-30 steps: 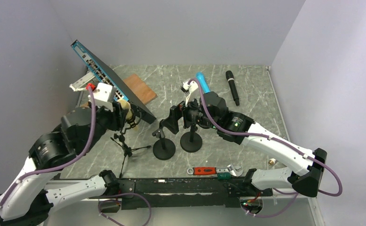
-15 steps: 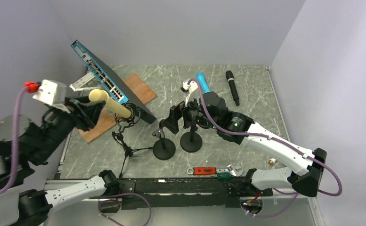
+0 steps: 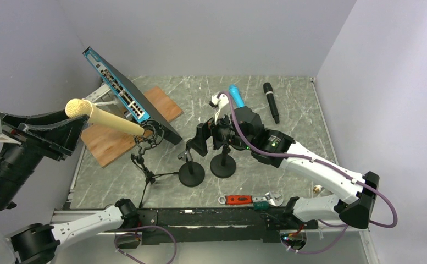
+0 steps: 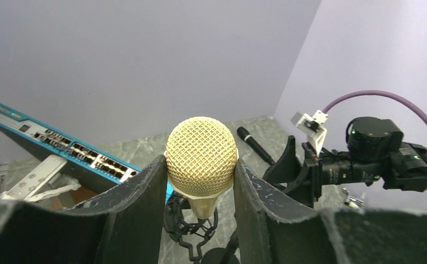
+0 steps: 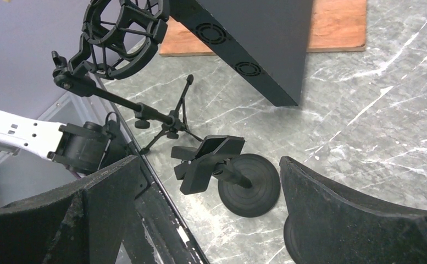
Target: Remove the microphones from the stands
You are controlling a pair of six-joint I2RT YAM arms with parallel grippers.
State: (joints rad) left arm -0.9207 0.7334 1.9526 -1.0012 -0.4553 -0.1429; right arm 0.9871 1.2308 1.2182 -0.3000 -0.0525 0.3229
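A gold-headed, cream-bodied microphone (image 3: 109, 120) lies slanted, with its tail end at the black shock-mount ring (image 3: 151, 133) of a small tripod stand (image 3: 147, 175). My left gripper (image 3: 75, 114) is shut on the microphone's body just below the mesh head (image 4: 201, 155), raised high at the left. In the right wrist view the ring (image 5: 122, 28) looks empty. My right gripper (image 3: 203, 140) is open and empty above a round-base stand (image 5: 249, 184) with a clip.
A blue network switch (image 3: 124, 94) leans over a wooden board (image 3: 124, 135). Two round-base stands (image 3: 191, 173) (image 3: 222, 164) stand mid-table. A blue microphone (image 3: 236, 97) and a black microphone (image 3: 271, 102) are at the back. A red-handled wrench (image 3: 245, 199) lies near the front edge.
My left gripper has risen and drawn back to the left with the gold microphone, pulling its body out through the shock mount. The right arm has barely moved.
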